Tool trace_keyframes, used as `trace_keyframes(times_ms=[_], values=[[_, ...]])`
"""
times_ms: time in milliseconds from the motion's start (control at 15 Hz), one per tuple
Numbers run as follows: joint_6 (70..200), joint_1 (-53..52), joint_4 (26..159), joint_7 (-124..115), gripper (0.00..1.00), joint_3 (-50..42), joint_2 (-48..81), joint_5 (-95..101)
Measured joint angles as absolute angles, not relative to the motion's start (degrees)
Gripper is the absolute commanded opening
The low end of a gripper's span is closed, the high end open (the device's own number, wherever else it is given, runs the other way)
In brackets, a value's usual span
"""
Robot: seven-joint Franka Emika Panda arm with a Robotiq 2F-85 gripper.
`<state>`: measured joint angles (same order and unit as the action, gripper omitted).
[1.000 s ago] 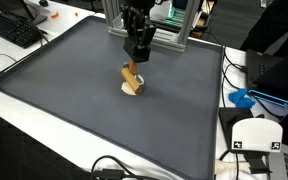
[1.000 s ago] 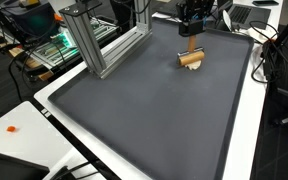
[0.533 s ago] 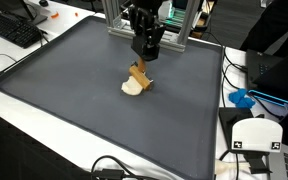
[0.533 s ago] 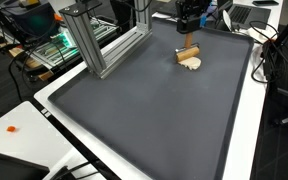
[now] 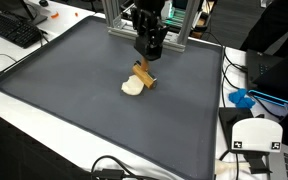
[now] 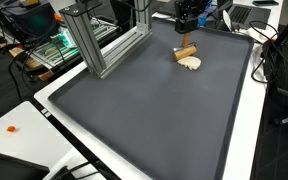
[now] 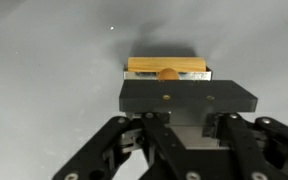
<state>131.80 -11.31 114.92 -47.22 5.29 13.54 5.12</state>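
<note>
A small wooden roller with a handle is held over the dark grey mat [image 5: 64, 90], beside a pale round disc [image 5: 131, 87]. My black gripper [image 5: 148, 57] hangs directly above, shut on the roller's handle. From the opposite side, an exterior view shows the gripper [image 6: 187, 28] over the roller [image 6: 185, 53], with the disc [image 6: 192, 63] just in front of it. In the wrist view the wooden roller [image 7: 149, 65] pokes out beyond the closed fingers of my gripper [image 7: 184, 95], a round knob at its middle.
An aluminium frame [image 5: 116, 18] [image 6: 102, 48] stands at the mat's far edge, close behind the gripper. A keyboard [image 5: 14, 30], a blue object [image 5: 242, 98] and a white device [image 5: 254, 135] sit off the mat. Cables run along the table's edges.
The gripper has moved up and sideways toward the frame. The roller, which lay across the disc, has been carried off to the disc's side.
</note>
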Motion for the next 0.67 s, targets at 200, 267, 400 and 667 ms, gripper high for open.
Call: trace_keyframes(times_ms=[200,267,400,667], values=[[132.81,-11.30,114.57,-48.20,0.22,4.60,13.66,5.84],[133.25,-11.30,114.48,-48.51,0.22,4.34,13.71,6.11],[134.06,-11.30,114.34,-49.34,0.22,3.84,13.87,6.54],[135.93,-11.29,114.32,-51.36,0.22,3.04,14.20,7.46]])
